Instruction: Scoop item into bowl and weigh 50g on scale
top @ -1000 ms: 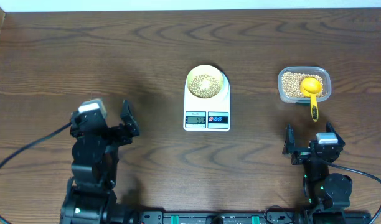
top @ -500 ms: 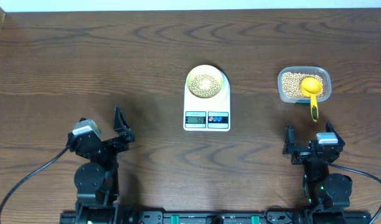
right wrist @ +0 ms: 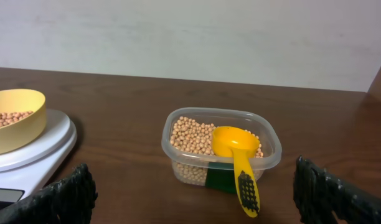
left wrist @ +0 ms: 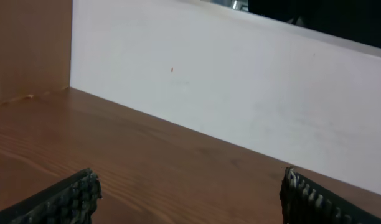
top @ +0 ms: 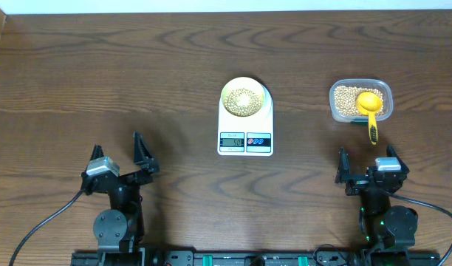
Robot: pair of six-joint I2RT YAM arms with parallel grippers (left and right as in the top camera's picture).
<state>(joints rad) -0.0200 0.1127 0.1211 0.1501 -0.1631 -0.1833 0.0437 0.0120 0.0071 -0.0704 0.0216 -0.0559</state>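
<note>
Two wide-open, empty claws: left claw (top: 117,146), right claw (top: 366,155) | soybeans (top: 242,100) in pale yellow bowl (top: 224,94) at 12 o'clock end of scale (top: 245,127) | yellow scoop (top: 370,105) in bean tub (top: 333,103), 3 o'clock of scale

One scale (top: 245,127), with one display (top: 231,140) and three buttons (top: 259,140). One bowl (right wrist: 16,134), one tub (right wrist: 219,112), one scoop (right wrist: 239,163), one table (top: 137,66). One left gripper (top: 117,145) and one right gripper (top: 367,153), two fingers each. Two lots of beans (top: 242,98) (far too many to count), one in each container.
</note>
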